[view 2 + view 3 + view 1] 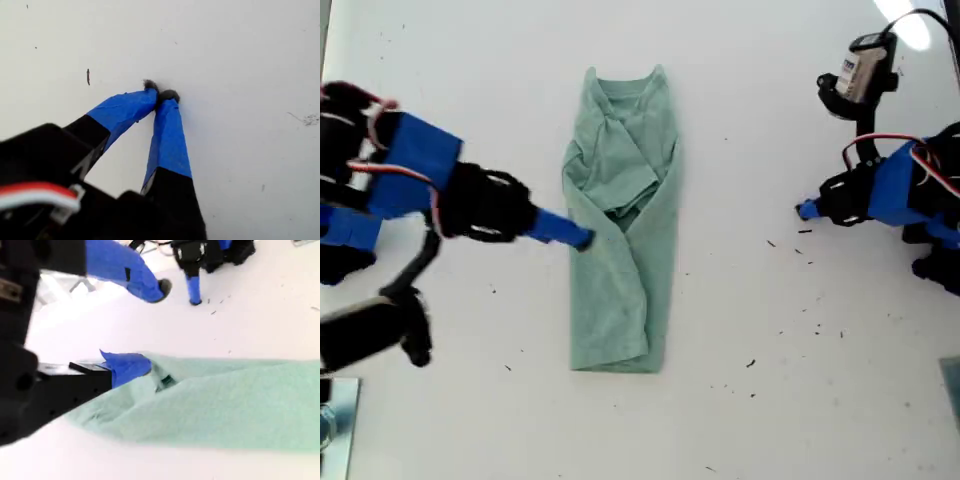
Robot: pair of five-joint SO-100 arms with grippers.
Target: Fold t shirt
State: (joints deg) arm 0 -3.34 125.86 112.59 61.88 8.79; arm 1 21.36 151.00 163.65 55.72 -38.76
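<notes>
The white table fills every view, bare apart from a scatter of small dark specks toward the exterior view's right.

In the middle of it lies the t shirt, pale green, already folded lengthwise into a narrow strip. Its ribbed neck points toward the top of the exterior view and its hem toward the bottom. The upper half is rumpled, with a sleeve tucked across it; the lower half lies flatter.

At the exterior view's left, an arm of black and blue parts reaches in to the strip's near edge. This is my second gripper, about half open. In the second wrist view one blue-taped finger hangs above the cloth's edge, not touching it, and the other is also lifted well clear above the table. Nothing is pinched between them.

At the exterior view's right, well apart from the shirt, sits my first gripper. Its two blue-taped fingers are pressed together at their dark tips, which rest at the bare table surface with no cloth between them.
</notes>
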